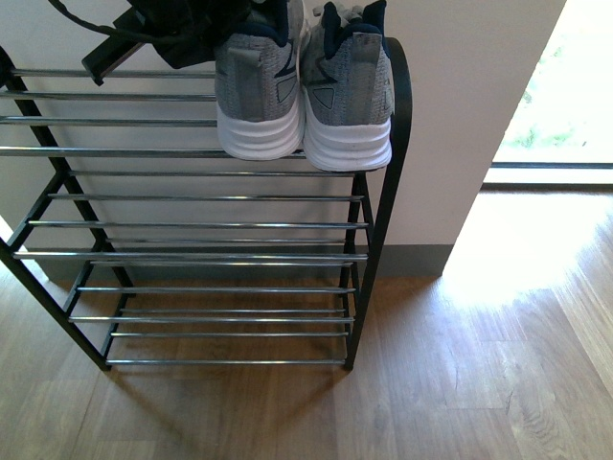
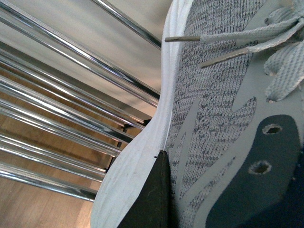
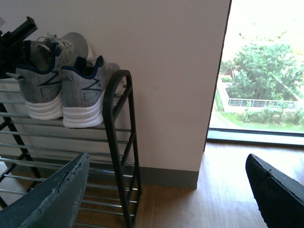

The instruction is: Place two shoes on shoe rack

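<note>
Two grey knit sneakers stand side by side, heels toward me, at the right end of the shoe rack's (image 1: 196, 225) top shelf. My left gripper (image 1: 177, 34) is shut on the left sneaker (image 1: 259, 91) from its left side. In the left wrist view its dark finger (image 2: 153, 199) presses against that sneaker (image 2: 213, 109) where the white sole meets the knit. The right sneaker (image 1: 350, 96) sits free against the rack's curved end. My right gripper (image 3: 166, 199) hangs open and empty, off to the right of the rack (image 3: 116, 142), looking at both sneakers (image 3: 85, 92).
The rack stands against a white wall (image 1: 460, 105) with a grey baseboard (image 1: 412, 259). Its lower chrome shelves (image 1: 211, 311) hold nothing. Wooden floor (image 1: 460, 374) spreads to the right, up to a bright glass door (image 3: 259, 71).
</note>
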Controlling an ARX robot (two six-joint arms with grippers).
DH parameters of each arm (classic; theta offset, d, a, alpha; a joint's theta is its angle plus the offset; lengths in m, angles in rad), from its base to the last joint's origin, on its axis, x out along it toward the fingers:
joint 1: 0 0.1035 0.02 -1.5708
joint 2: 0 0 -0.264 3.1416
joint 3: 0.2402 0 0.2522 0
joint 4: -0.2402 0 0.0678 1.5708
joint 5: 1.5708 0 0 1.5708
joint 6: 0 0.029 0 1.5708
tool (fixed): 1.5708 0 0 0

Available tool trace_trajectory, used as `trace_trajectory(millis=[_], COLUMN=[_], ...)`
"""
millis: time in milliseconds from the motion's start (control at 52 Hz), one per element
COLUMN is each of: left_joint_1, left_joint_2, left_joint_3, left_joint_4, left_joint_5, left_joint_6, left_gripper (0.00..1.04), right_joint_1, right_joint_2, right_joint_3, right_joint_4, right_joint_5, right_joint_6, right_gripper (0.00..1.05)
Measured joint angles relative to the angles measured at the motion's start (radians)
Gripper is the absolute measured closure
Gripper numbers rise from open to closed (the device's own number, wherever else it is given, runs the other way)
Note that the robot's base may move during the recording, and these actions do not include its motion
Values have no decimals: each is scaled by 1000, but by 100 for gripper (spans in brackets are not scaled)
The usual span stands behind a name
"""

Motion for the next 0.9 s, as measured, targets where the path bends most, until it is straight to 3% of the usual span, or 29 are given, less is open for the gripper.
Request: trace_trajectory(millis=[905], left_joint_1=[-1], left_joint_2=[9], left_joint_3=[-70], left_joint_4=[4], left_joint_5=[-17], left_joint_6=[-80], left_gripper=[103], right_joint_1=[0], right_joint_2=[0], right_joint_3=[0], right_joint_4=[0], right_joint_5=[0], right_joint_6=[0], right_gripper=[9])
